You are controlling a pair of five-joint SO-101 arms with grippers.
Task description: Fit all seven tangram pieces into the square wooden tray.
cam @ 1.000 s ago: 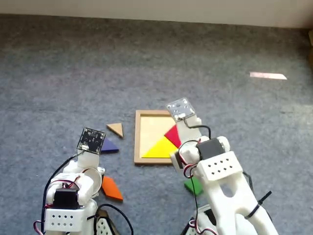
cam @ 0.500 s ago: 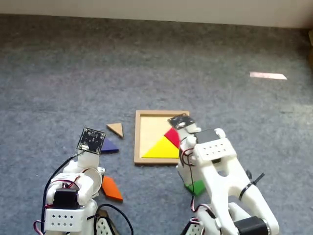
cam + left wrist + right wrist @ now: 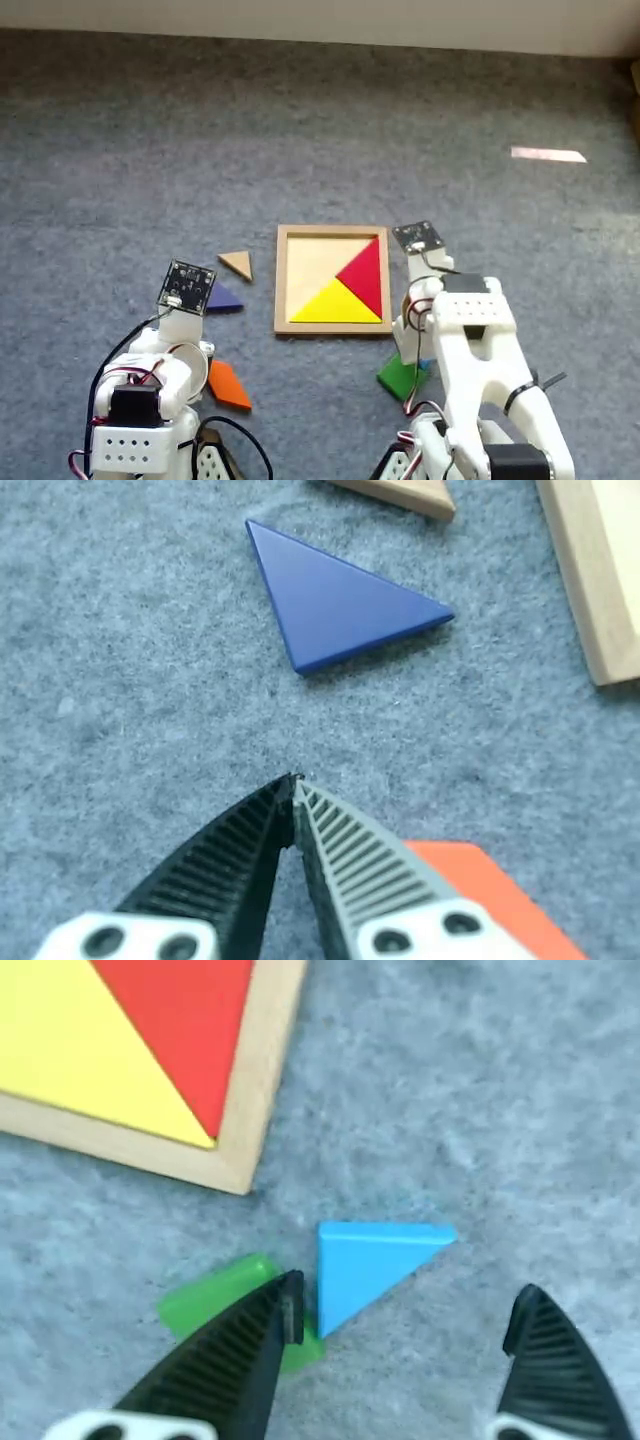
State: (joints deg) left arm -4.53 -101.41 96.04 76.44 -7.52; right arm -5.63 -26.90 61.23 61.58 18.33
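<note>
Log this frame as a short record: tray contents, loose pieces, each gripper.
tray: holds red triangle and yellow triangle
loose, left arm's side: wooden triangle, dark blue triangle, orange piece
loose, right arm's side: green piece, light blue triangle
left gripper: fingers shut, empty, near dark blue triangle
right gripper: fingers open, empty, by light blue triangle

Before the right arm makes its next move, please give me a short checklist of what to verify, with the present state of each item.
1. Right hand open: ok.
2. Light blue triangle lined up with its opening: ok.
3. Light blue triangle free of the green piece: not ok, they touch or overlap.
4. Free room in the tray: ok, the red triangle and yellow triangle fill only part.
5. Left hand shut, apart from the tray: ok.
6. Right hand's height over the piece: cannot tell.
</note>
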